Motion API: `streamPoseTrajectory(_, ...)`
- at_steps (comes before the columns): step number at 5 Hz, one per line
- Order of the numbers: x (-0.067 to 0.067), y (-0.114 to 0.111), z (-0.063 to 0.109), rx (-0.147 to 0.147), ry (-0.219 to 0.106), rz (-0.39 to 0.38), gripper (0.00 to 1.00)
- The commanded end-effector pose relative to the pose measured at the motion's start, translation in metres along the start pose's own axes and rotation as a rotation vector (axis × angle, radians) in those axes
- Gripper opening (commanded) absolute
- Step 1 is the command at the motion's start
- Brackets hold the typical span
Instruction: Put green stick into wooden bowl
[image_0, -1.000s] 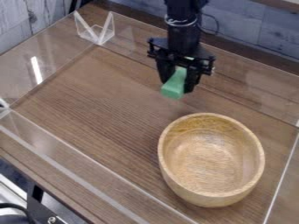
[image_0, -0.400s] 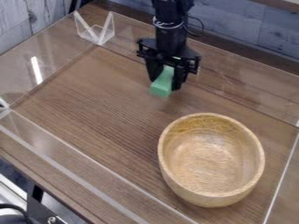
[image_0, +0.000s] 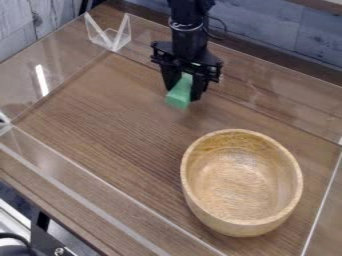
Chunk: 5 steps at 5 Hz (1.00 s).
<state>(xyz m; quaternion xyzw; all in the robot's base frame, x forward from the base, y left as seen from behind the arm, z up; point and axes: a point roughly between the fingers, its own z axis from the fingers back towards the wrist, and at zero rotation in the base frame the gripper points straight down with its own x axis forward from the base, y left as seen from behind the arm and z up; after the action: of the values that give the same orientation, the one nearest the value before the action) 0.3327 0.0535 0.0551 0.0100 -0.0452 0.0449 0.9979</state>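
Note:
A small bright green stick hangs just above the wooden tabletop, upper middle of the camera view. My black gripper points straight down and is shut on the green stick, its fingers on either side of the upper part. The wooden bowl sits at the lower right, light tan with a thick rim and nothing inside. The gripper and stick are up and to the left of the bowl, well apart from its rim.
Clear acrylic walls fence the dark wood table on the left, front and right. A clear folded stand sits at the back left. A grey wood-plank wall runs behind.
The gripper has carried the green stick to the left and slightly farther back, away from the bowl. Its grip has stayed shut, and the bowl has not moved.

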Motion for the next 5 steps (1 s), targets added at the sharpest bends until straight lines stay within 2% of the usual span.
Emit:
streamPoseTrajectory(1,0.007,0.008,0.01,0.014,-0.044,-0.006,0.0)
streamPoseTrajectory(5,0.006,0.027,-0.002,0.046,-0.041,-0.004,0.0)
